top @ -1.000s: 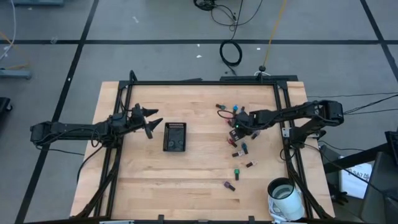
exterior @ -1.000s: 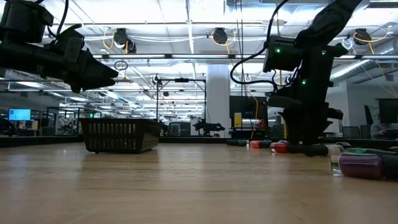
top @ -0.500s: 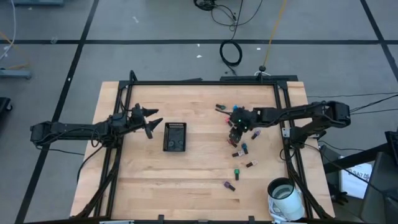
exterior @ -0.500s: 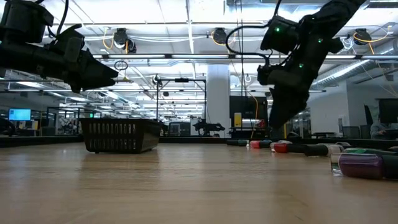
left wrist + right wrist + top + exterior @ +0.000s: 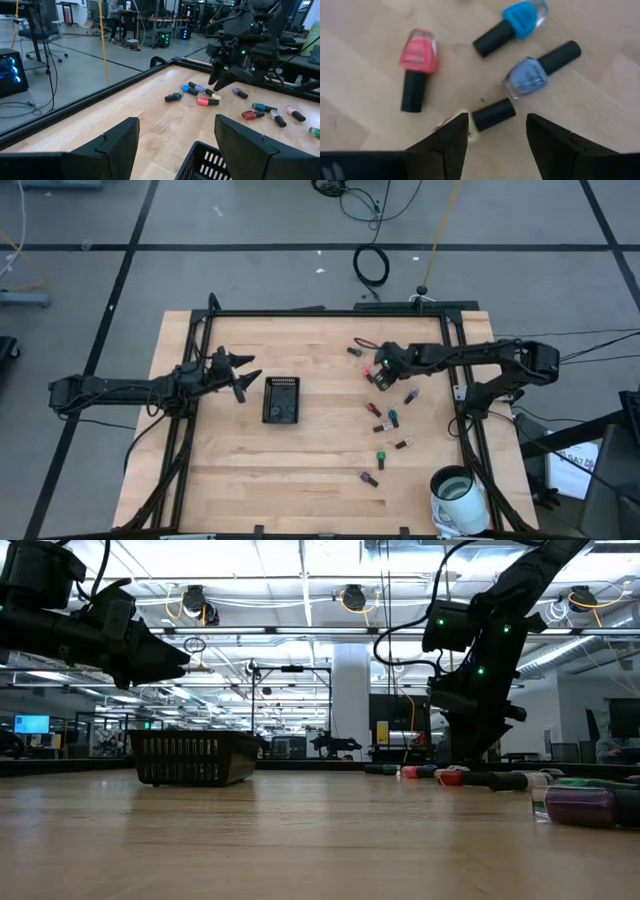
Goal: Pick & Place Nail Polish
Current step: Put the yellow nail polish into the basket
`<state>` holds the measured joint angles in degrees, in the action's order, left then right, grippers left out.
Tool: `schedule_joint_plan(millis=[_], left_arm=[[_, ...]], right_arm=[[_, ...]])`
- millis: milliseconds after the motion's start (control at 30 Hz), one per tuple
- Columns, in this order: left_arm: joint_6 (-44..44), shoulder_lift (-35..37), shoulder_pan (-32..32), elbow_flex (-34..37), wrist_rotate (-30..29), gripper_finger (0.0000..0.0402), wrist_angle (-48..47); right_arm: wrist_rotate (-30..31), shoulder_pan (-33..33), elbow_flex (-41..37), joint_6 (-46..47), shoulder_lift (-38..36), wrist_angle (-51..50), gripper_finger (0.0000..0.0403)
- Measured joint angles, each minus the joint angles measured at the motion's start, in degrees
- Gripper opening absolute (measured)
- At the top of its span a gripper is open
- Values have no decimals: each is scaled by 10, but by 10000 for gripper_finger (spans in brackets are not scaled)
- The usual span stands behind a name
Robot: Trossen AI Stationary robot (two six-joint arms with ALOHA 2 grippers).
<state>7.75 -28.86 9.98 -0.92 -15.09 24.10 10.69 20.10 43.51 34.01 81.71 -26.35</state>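
1. The right pincer (image 5: pixel 381 374) hangs over the cluster of nail polish bottles in the upper right part of the worktop (image 5: pixel 320 450) in the high view. Its wrist view shows the two dark fingers spread with a clear gap and nothing between them.
2. In that wrist view, a pale yellow bottle (image 5: pixel 485 118) with a black cap lies on the wood just ahead of the open jaws. It looks like the likely pick, though that is a judgement.
3. Close around it lie a red bottle (image 5: pixel 417 64), a bright blue bottle (image 5: pixel 512 25) and a pale blue bottle (image 5: pixel 538 71), all on their sides.
4. More bottles are scattered down the right half of the worktop in the high view, among them a green-bodied one (image 5: pixel 380 459) and a purple one (image 5: pixel 369 478) towards the lower centre.
5. The black slotted tray (image 5: pixel 281 400) sits left of centre. No coloured bottle shows inside it from above, so placing appears not yet begun, or hardly so.
6. The left pincer (image 5: pixel 243 376) waits just left of the tray, fingers apart and holding nothing.
7. Nearly everything seems left to do: each bottle still has to be grasped, carried across and set down in the tray.
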Motion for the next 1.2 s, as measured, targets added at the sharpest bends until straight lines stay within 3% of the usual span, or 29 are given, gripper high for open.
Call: schedule_joint_plan(millis=[533, 867, 967, 1200], left_arm=[[0, 0, 0, 0, 0, 255, 0], [0, 0, 0, 0, 0, 255, 0], [0, 0, 0, 0, 0, 255, 0], [0, 0, 0, 0, 0, 255, 0]], right_arm=[[-3, 12, -18, 101, 19, 33, 187], [-32, 12, -26, 92, 39, 76, 187], [-48, 12, -27, 40, 24, 73, 187], [-141, 7, -27, -250, -56, 25, 187]])
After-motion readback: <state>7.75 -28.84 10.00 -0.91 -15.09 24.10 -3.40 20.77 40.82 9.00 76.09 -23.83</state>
